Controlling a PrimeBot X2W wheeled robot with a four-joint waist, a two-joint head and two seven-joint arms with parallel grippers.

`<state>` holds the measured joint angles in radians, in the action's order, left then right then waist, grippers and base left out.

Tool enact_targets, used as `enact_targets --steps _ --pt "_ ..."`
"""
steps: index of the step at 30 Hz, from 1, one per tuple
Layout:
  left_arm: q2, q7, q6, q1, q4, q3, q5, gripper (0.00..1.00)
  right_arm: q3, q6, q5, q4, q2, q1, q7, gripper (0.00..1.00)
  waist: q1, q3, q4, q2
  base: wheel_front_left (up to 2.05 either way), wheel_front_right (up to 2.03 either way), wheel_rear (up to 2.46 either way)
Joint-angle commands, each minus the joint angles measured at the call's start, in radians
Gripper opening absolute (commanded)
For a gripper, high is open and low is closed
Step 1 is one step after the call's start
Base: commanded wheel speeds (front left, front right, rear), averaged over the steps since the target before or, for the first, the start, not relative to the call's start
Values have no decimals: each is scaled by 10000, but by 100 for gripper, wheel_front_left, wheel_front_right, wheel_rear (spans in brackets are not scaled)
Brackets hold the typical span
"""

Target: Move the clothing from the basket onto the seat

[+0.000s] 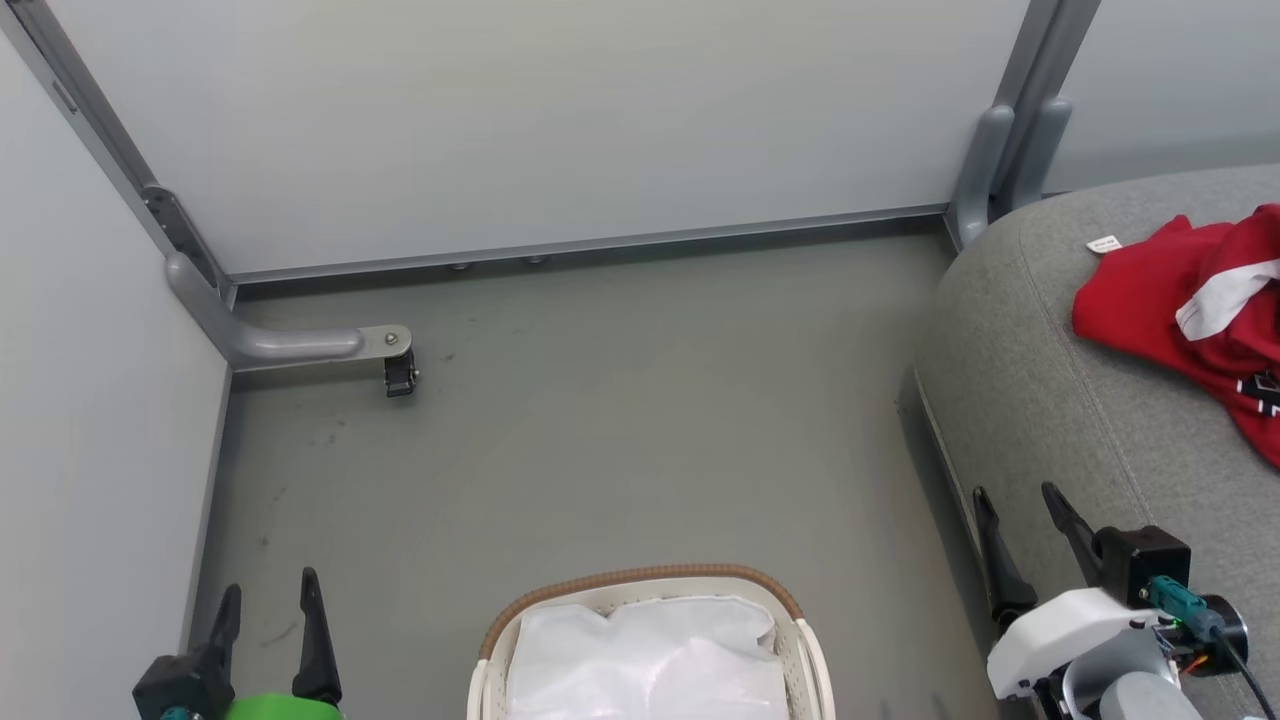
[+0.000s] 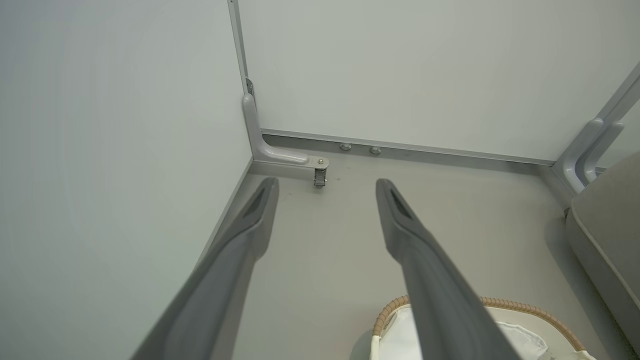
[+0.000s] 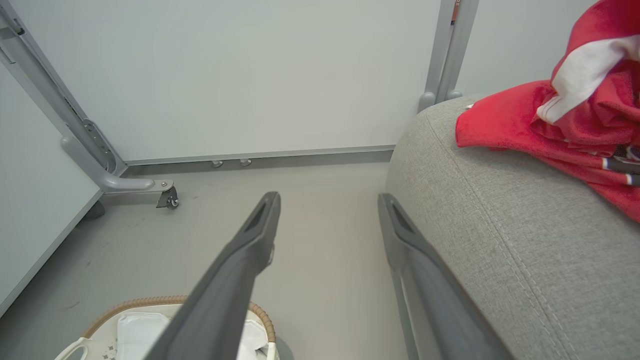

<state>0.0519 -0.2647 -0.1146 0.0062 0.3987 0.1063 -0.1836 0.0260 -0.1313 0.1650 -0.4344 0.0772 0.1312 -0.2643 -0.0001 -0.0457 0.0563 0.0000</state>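
Well apart, clothing (image 1: 1150, 295) and right fingers (image 1: 999, 572)

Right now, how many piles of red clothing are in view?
1: a pile on the seat. It may hold several garments; part of the basket is out of frame.

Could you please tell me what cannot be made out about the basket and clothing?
basket: head view's bottom edge cuts it off; its white liner hides the bottom.
clothing on the seat: cut off by the right edge; lettering unreadable.
Right wrist view: the right gripper covers part of the basket.
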Motion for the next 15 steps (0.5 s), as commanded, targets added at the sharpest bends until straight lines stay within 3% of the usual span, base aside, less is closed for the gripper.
enact_targets --steps 1,3,4,9,15 --pt "-3 7 -37 224 25 -67 -143 100 36 11 24 -28 -2 -201 -1 100 1 222 -84 0 0 0 0" --pt "3 7 -50 307 8 -168 -406 100 66 11 121 -118 -43 -375 -1 100 1 287 -106 0 0 0 0" --pt "-23 6 -10 211 55 -173 -398 0 38 0 57 -137 -49 -273 6 0 1 217 -59 0 0 0 0" --pt "-112 71 -11 209 430 -146 -568 0 47 0 183 -491 -173 -449 87 0 1 226 -66 0 0 0 0" --pt "-102 427 -24 48 314 -76 -1693 0 166 1 1355 -329 -179 -388 440 0 1 236 -89 0 0 0 0"
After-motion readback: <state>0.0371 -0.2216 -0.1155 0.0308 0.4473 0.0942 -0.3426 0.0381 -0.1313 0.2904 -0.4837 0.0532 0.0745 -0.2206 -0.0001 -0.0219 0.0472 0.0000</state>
